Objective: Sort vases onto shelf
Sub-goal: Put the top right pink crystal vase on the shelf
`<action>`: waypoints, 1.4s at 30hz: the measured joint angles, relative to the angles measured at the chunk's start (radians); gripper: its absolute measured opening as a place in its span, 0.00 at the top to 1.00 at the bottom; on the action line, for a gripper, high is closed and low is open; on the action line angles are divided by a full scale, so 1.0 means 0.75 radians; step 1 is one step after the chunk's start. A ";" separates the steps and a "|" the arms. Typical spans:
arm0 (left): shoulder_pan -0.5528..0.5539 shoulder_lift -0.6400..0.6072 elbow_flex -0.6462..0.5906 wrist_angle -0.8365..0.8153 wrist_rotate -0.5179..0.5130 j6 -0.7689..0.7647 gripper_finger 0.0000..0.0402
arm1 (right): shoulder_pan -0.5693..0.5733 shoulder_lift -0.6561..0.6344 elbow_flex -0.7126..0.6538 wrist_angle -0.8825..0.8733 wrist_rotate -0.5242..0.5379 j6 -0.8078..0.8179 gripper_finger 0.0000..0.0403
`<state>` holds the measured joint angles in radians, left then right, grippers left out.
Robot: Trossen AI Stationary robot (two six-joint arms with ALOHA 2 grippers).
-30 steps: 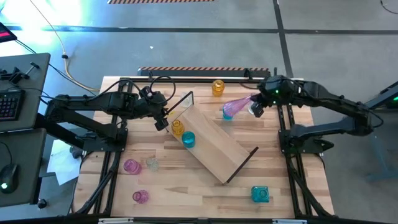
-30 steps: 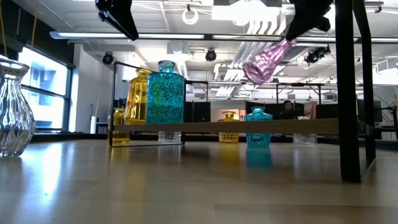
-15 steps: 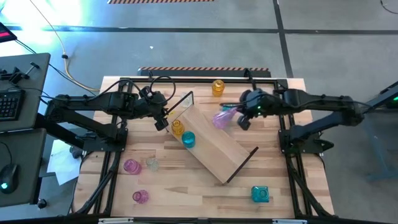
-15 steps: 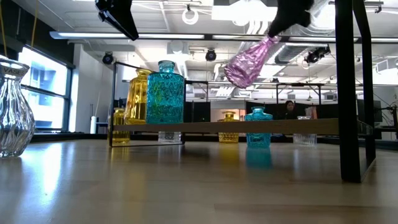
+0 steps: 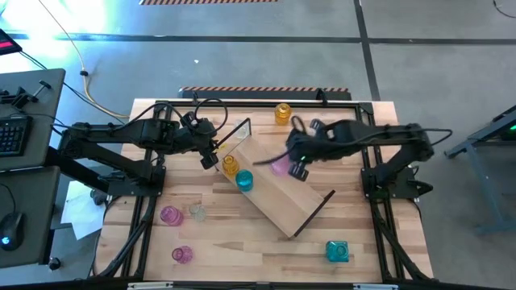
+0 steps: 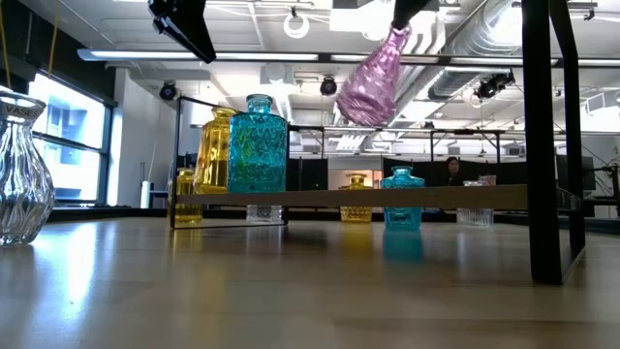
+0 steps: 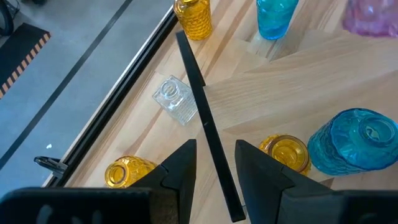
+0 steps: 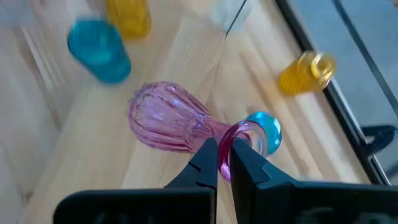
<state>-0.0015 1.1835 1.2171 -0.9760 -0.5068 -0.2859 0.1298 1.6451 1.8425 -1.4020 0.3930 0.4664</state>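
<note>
Task item: pink vase (image 5: 279, 165), long-necked, carried in the air above the shelf (image 5: 282, 197); not touching the board.

Right gripper (image 8: 224, 163): fingers clamped on the lip of the pink vase's neck. The bulb hangs away from the fingers, towards the board.

Vase axis: tilted in the low view, mouth uppermost at the fingers, base lower and to the left. It is not yet upright.

Key relation: the free stretch of board lies directly under the vase, to the right of the two vases already standing on the shelf. Judgement: placement calls for levelling the base and lowering straight down.

Shelf: long light-wood board lying diagonally across the table, far-left end to near-right end, black frame loops at both ends.

Occupied positions: amber vase (image 5: 230, 164) and teal vase (image 5: 243, 180) stand side by side at the far-left end.

Nearer arm: right arm, reaching in from the right with its wrist over the board.

Left gripper (image 7: 214, 174): empty, fingers slightly apart, parked above the shelf's far-left end frame.

Risk, judged: a tilted base may tip on landing.
</note>
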 joint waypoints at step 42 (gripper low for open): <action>0.000 0.000 -0.001 0.001 0.000 0.002 0.74 | 0.167 0.336 0.046 0.146 -0.033 -0.173 1.00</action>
<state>-0.0015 1.1835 1.2163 -0.9751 -0.5068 -0.2841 0.2554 1.8971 1.8767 -1.2923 0.3686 0.3368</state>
